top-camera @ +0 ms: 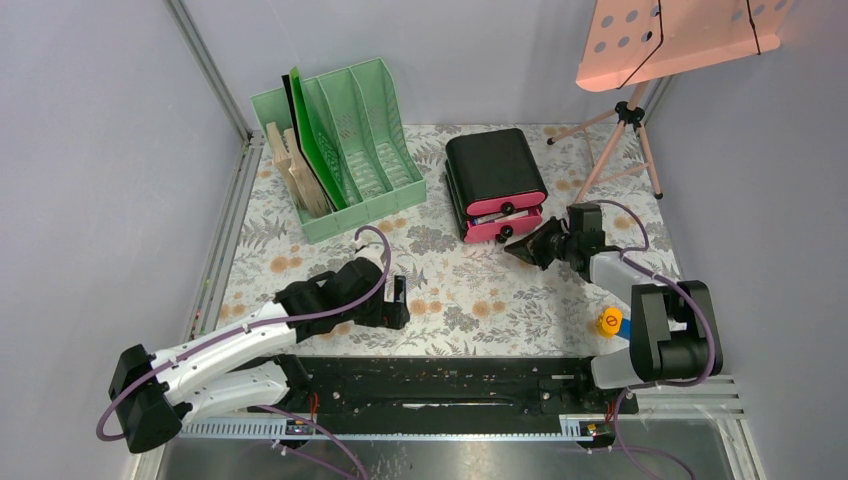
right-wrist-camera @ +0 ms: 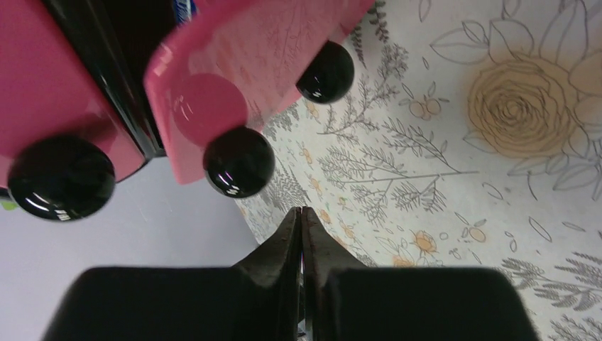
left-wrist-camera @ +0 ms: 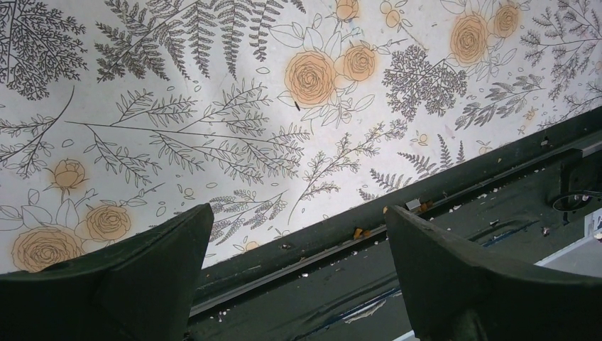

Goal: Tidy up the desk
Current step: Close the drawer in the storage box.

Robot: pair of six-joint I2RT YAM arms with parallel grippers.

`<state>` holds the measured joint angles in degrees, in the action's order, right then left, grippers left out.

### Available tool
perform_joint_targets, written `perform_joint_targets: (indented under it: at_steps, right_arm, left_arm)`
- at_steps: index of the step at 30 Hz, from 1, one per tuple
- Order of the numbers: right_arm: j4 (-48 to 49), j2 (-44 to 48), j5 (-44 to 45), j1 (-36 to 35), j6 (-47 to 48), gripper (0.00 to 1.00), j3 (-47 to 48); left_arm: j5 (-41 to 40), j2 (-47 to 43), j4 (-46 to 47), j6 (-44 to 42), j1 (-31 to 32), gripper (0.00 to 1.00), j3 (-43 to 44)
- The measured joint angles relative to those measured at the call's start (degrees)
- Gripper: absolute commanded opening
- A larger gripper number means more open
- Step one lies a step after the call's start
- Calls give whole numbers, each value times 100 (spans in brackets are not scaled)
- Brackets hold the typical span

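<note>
The desk carries a pale cloth with grey ferns and orange flowers. It also shows in the left wrist view and the right wrist view. My left gripper is open and empty, low over the cloth's near edge by the black rail; its gap holds nothing. My right gripper is shut on nothing, its tips just in front of the black drawer box. The lower pink drawer front stands slightly out, with black knobs.
A mint-green file rack holding wooden and green boards stands at the back left. A small yellow and blue object lies by the right arm's base. A tripod with a pink perforated board stands at the back right.
</note>
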<state>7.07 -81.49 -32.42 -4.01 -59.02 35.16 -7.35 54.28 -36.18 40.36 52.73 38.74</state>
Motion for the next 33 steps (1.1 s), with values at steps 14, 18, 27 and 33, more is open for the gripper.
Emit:
perform_joint_targets:
  at_steps: [14, 18, 27, 33]
  right_arm:
    - [212, -658, 79, 0, -227, 3, 520]
    - [260, -868, 142, 0, -306, 3, 669]
    - [293, -975, 179, 0, -411, 3, 817]
    - [260, -1056, 190, 0, -417, 3, 887]
  left_arm:
    - [-2, -57, 7, 0, 0, 94, 0]
    - [-4, -57, -2, 0, 0, 94, 0]
    - [-44, -57, -20, 0, 0, 94, 0]
    - [-46, -55, -22, 0, 0, 94, 0]
